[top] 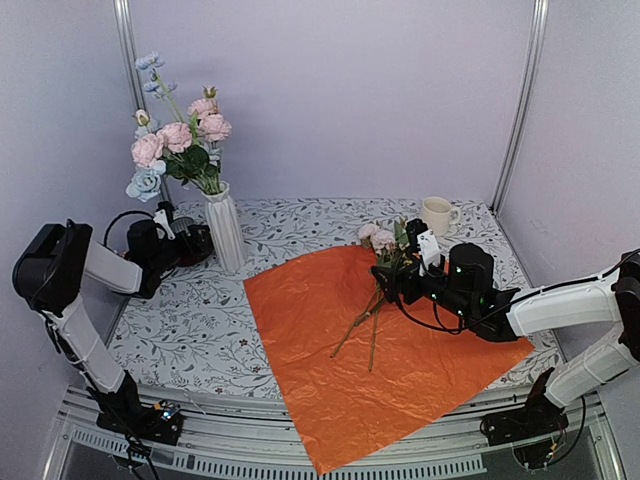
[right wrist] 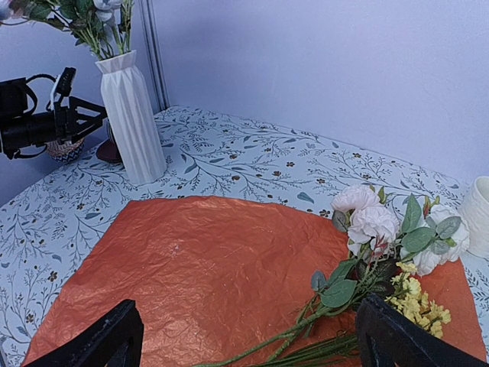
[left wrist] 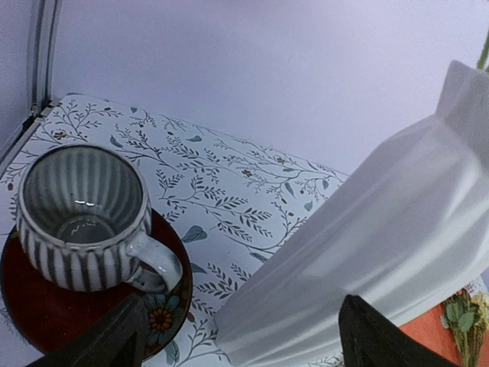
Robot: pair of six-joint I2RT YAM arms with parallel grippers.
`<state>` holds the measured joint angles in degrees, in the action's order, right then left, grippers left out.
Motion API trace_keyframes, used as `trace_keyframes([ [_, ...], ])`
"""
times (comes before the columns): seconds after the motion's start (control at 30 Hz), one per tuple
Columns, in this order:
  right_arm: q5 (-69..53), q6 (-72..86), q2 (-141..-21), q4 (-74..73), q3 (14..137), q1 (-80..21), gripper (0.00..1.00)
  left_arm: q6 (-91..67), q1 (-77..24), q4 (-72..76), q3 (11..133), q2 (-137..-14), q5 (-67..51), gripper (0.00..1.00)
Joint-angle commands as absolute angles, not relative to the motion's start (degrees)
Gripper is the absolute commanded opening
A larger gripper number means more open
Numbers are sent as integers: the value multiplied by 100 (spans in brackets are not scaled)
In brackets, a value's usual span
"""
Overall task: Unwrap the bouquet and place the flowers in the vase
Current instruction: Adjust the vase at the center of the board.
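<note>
Currently both grippers stand spread, holding nothing. My right gripper (right wrist: pixel 260 348) hovers low over the flowers (right wrist: pixel 382 229) lying on the flattened orange paper (right wrist: pixel 191 267), right of centre, placed, I judge, to take stems. My left gripper (left wrist: pixel 241 348) faces the vase (left wrist: pixel 367 229) at far left, likely to steady it. Several blooms (top: pixel 180 150) stand in it.

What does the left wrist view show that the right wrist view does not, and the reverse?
Only the left wrist view: the empty inside of the striped cup. Only the right wrist view: the cream mug and the flowers standing in the vase. Both: the vase itself, the patterned tablecloth and some orange paper.
</note>
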<state>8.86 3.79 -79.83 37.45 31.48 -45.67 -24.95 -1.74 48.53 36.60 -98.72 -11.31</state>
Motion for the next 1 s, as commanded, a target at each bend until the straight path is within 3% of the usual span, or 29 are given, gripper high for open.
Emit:
trace_keyframes([
  [0.0, 870, 378, -7990, 3762, 3254, -4544, 99, -2647, -44, 4840, 3719, -9932, -1116, 89],
  [0.43, 1608, 991, -7899, 3283, 3254, -4535, 99, -3394, -167, 4521, 2516, -8597, -1590, 91],
  [0.63, 1820, 2469, -7593, 2011, 3431, -4542, 100, -3366, -394, 3084, 2132, -7487, -1991, 94],
  [0.77, 1816, 3892, -7603, 676, 3707, -4536, 78, -3240, -442, 2251, 2024, -6878, -2245, 94],
  [0.97, 1222, 5427, -8356, -891, 4538, -4538, 59, -3165, -604, 2078, 1733, -6307, -2647, 97],
])
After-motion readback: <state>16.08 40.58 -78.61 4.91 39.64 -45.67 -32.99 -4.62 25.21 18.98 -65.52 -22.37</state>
